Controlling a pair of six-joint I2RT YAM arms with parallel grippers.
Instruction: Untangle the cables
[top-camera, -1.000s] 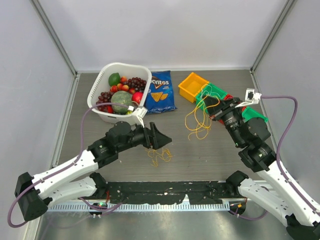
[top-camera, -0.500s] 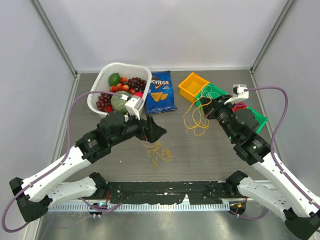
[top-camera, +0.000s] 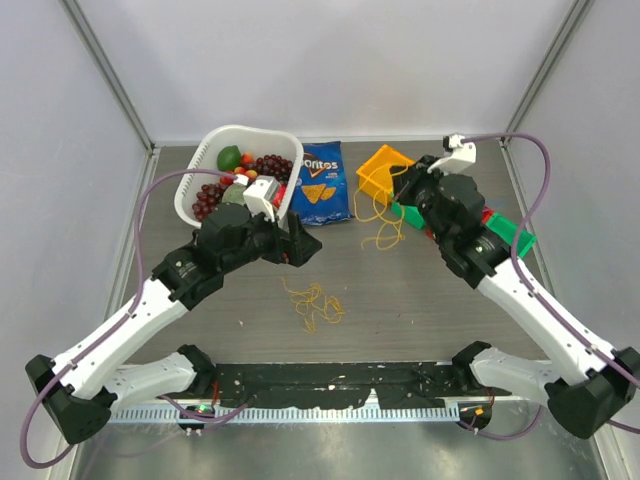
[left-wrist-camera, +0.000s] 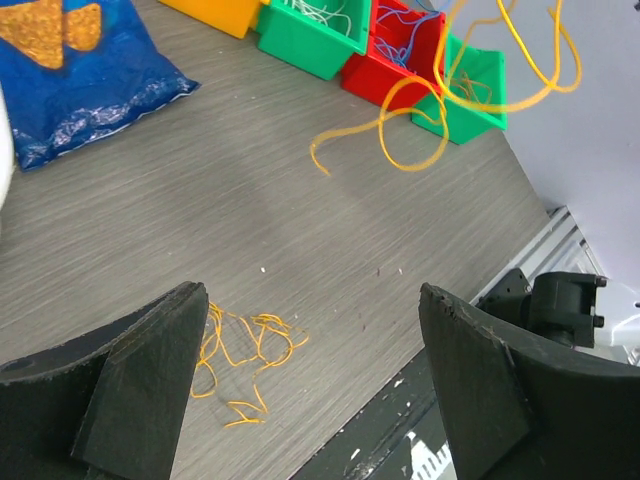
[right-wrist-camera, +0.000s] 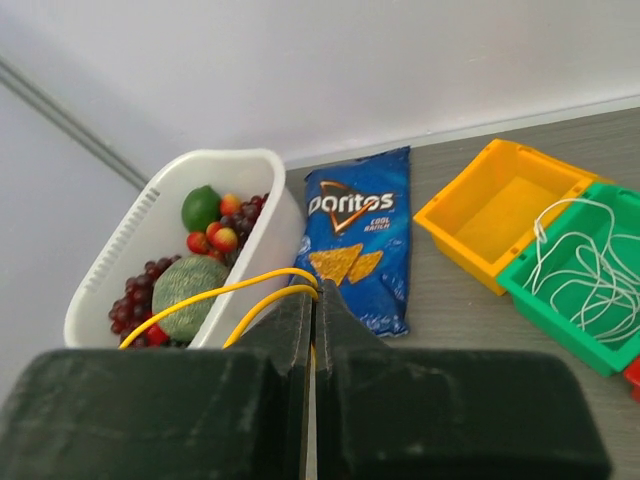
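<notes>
My right gripper (top-camera: 407, 190) is shut on a yellow cable (top-camera: 383, 222) and holds it up, its loops hanging over the table in front of the bins. In the right wrist view the closed fingertips (right-wrist-camera: 315, 292) pinch two yellow strands (right-wrist-camera: 230, 300). A small orange cable tangle (top-camera: 314, 304) lies on the table by itself; it also shows in the left wrist view (left-wrist-camera: 243, 350). My left gripper (top-camera: 302, 240) is open and empty, above and behind the orange tangle (left-wrist-camera: 310, 385). White cables (right-wrist-camera: 590, 265) lie in a green bin. Blue cables (left-wrist-camera: 408, 45) lie in a red bin.
A white basket (top-camera: 197, 172) of fruit stands at the back left, with a Doritos bag (top-camera: 322, 183) beside it. A yellow bin (top-camera: 384, 168), a red bin (top-camera: 489, 214) and a green bin (top-camera: 517, 240) line the back right. A black rail (top-camera: 330, 382) runs along the near edge.
My right gripper has sunk a little and swung back and left with the yellow cable. My left gripper has drawn back and up from the orange tangle.
</notes>
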